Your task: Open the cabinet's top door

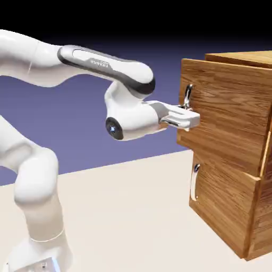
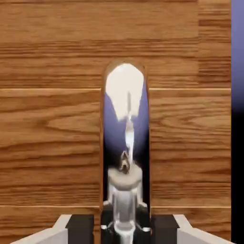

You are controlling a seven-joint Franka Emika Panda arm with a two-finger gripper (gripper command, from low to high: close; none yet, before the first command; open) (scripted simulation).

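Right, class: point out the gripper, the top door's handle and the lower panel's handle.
gripper (image 1: 195,119), exterior view, between its fingertips at the handle.
top door's handle (image 2: 125,119), hand view, on the mirrored bar.
lower panel's handle (image 1: 195,183), exterior view, mid-bar.

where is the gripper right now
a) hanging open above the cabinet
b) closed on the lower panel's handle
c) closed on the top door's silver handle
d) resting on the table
c: the gripper sits at the top door, its fingers shut around that door's handle, well above the lower handle.
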